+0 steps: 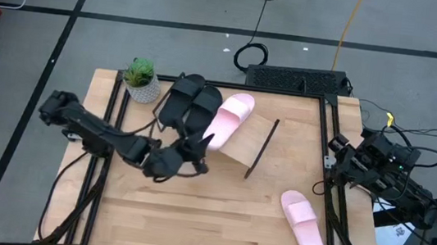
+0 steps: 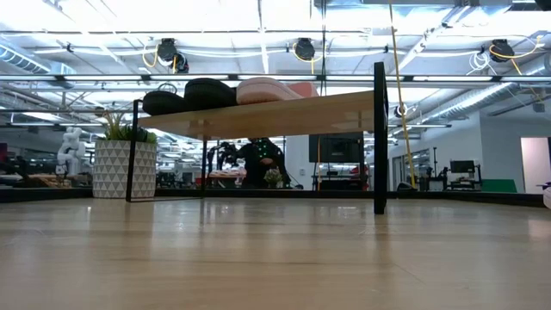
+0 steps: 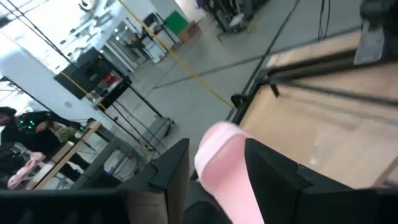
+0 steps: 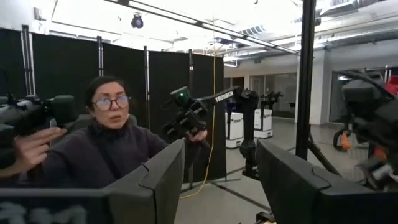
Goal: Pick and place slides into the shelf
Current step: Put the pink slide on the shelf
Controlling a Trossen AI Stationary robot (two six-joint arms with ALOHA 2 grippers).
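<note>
The shelf (image 1: 242,144) (image 2: 284,114) stands at the table's far middle. Two black slides (image 1: 186,101) (image 2: 188,94) and one pink slide (image 1: 231,114) (image 2: 265,89) lie on its plank top. My left gripper (image 1: 202,143) (image 3: 217,147) is at that pink slide's near end, part open above it. A second pink slide (image 1: 303,223) lies sole-down on the table near the right front. My right gripper (image 1: 335,155) (image 4: 221,149) waits open at the table's right edge, touching nothing. My left gripper holds nothing, its two fingers part open over the pink slide's heel end (image 3: 225,177). The fingers (image 3: 174,171) come from the near left, roughly level and along the slide. The slide reaches far back and lies on the shelf's top beside the black pair.
A potted plant (image 1: 142,80) (image 2: 125,164) stands at the far left, beside the shelf. Black frame rails (image 1: 332,210) run along the table's left and right sides. Bare wood (image 1: 200,211) fills the near half. A person (image 4: 102,149) shows in the room beyond the table.
</note>
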